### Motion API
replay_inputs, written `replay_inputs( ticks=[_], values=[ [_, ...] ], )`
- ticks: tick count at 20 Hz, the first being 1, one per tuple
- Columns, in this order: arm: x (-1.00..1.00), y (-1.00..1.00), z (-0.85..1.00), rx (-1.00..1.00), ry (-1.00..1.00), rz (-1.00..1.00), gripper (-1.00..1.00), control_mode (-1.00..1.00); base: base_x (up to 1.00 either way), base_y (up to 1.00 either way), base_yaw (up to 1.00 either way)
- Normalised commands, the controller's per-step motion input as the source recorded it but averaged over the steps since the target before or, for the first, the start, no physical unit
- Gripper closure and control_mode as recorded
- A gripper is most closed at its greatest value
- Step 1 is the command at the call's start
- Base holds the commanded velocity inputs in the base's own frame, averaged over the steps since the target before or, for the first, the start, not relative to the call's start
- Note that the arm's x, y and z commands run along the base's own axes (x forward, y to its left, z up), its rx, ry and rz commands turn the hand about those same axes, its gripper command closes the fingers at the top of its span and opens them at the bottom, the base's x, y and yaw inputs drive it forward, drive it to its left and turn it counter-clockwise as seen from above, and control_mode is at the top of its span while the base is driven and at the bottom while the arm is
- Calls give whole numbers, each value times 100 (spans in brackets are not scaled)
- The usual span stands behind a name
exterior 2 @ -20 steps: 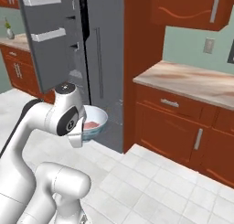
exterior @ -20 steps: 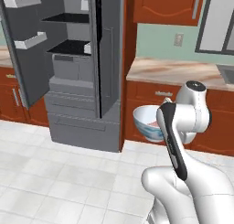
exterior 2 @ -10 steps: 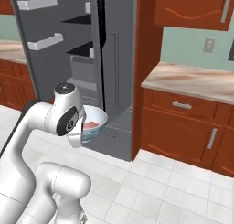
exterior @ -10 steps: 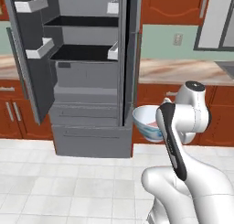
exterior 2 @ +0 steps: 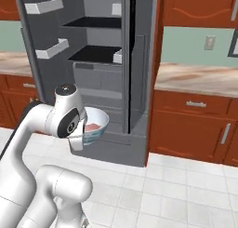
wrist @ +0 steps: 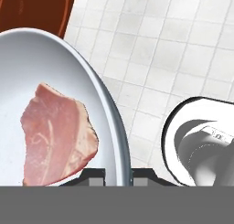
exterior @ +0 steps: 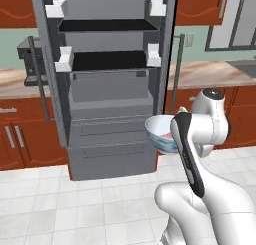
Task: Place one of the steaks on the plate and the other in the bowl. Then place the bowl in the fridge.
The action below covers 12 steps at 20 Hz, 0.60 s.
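The white bowl with a pale blue outside (exterior: 160,132) (exterior 2: 96,123) hangs in the air in front of the open fridge (exterior: 112,150) (exterior 2: 95,78), level with its lower drawers. A pale pink steak with whitish fat (wrist: 57,131) (exterior 2: 93,128) lies inside it. My gripper (wrist: 118,176) is shut on the bowl's rim (wrist: 112,113), one fingertip inside and one outside. In the left base view my forearm covers the right side of the bowl. The plate is out of view.
Both upper fridge doors stand wide open, with white bins (exterior: 56,10) (exterior 2: 44,7) on them and dark shelves (exterior: 107,25) inside. Red-brown cabinets under stone counters (exterior: 15,134) (exterior 2: 197,122) flank the fridge. Pale tiled floor (exterior: 75,204) lies below the bowl.
The whole picture has shifted as the base moved: the fridge now stands centred and closer. The bowl with the steak stays gripped, in the same place relative to my arm.
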Motion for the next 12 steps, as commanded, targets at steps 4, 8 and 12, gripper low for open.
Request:
replay_inputs(
  ticks=[4,8,12],
  values=[
    [0,0,0,0,0,0,100,100,43,100,-33],
    [0,0,0,0,0,0,100,100,47,86,-27],
    [0,0,0,0,0,0,100,100,47,19,-2]
  ],
)
